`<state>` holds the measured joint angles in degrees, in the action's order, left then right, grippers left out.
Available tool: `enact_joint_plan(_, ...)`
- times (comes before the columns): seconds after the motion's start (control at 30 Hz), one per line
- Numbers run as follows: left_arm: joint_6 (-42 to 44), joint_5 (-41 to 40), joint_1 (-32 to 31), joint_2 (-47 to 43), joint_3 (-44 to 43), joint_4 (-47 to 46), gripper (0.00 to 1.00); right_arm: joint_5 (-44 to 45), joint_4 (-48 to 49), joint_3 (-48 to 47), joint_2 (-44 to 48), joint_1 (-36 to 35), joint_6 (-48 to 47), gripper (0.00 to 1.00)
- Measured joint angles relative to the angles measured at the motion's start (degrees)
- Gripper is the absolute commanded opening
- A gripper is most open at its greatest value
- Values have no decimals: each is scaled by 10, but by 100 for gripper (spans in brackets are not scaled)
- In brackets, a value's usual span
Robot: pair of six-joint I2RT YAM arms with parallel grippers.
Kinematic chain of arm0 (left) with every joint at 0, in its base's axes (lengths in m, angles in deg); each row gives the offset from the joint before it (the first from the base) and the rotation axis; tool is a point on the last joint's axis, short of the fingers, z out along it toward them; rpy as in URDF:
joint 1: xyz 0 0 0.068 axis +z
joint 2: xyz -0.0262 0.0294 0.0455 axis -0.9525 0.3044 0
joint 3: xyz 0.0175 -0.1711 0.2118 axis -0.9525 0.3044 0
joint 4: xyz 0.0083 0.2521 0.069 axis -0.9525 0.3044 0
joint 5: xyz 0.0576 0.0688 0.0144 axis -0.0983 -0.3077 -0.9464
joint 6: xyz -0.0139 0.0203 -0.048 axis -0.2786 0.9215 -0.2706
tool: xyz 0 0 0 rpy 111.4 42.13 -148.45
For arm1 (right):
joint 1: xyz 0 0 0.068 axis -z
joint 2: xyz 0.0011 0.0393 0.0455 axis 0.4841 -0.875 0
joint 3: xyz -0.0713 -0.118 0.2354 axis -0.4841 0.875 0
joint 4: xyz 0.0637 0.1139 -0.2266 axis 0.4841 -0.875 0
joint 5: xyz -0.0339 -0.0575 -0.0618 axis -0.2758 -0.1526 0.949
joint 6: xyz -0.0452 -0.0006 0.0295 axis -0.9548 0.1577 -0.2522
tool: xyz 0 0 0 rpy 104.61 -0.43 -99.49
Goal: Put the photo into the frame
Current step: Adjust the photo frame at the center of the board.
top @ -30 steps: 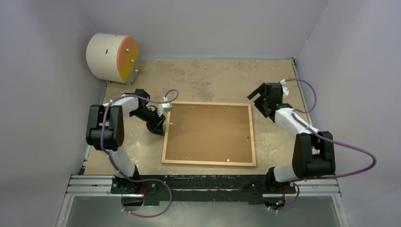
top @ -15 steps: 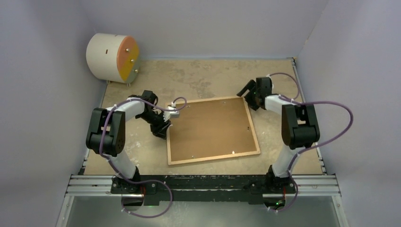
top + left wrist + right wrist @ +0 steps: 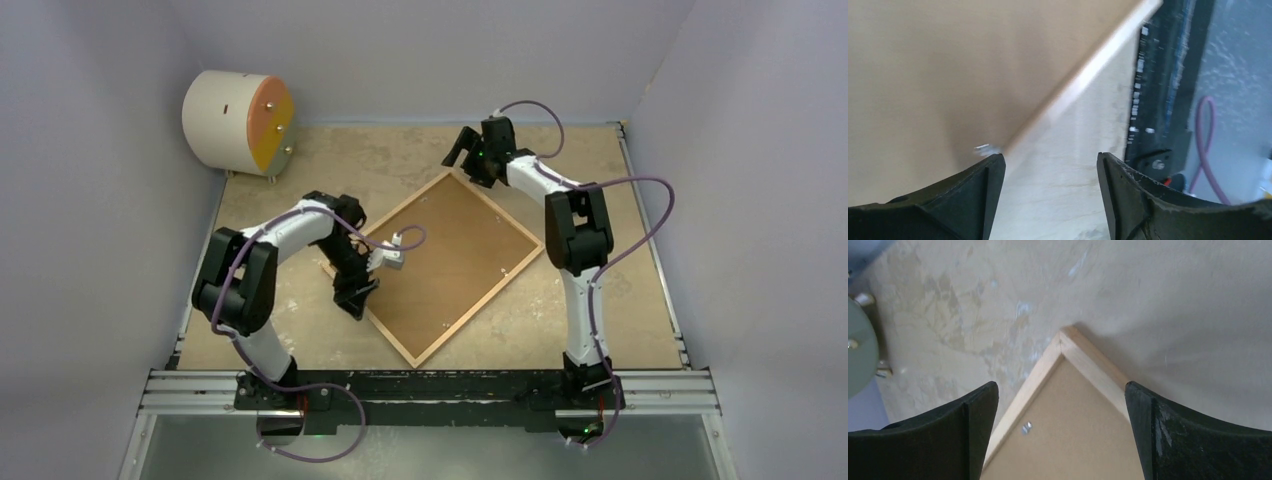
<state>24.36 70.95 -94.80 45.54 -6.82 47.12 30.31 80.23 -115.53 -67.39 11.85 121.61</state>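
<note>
Slippage worries us: the frame lies backing-up, skewed on the worktop, left claw open and empty at its rail, right claw wide, empty over its far corner; one nudge could spin it. We see no photo.

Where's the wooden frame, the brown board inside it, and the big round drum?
wooden frame (image 3: 1066, 340): right wrist view, far corner of its rim.
brown board (image 3: 450, 262): top view, its middle.
round drum (image 3: 225, 118): top view, its white side.

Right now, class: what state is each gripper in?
Left gripper: open, holding nothing.
Right gripper: open, holding nothing, above the frame corner.
</note>
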Motion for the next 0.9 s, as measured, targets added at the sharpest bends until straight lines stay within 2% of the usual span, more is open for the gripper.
enact_joint_plan(0.17,5,-19,75,-3,-111,-6,63,39,-72,35,87,-8,-23,99)
enact_joint_plan(0.3,-52,-56,171,10,-188,-79,56,67,-80,141,227,14,-25,99)
enact_joint_plan(0.4,-89,-75,212,48,-213,-134,52,68,-64,246,331,35,-22,99)
enact_joint_plan(0.5,-111,-89,221,96,-212,-170,47,51,-58,376,426,50,-13,99)
enact_joint_plan(0.67,-132,-110,216,147,-177,-212,40,-1,-71,552,525,43,-2,99)
enact_joint_plan(0.8,-136,-106,217,141,-160,-232,38,-32,-73,641,592,43,14,99)
enact_joint_plan(0.9,-136,-98,214,129,-139,-244,37,-54,-67,675,611,43,26,99)
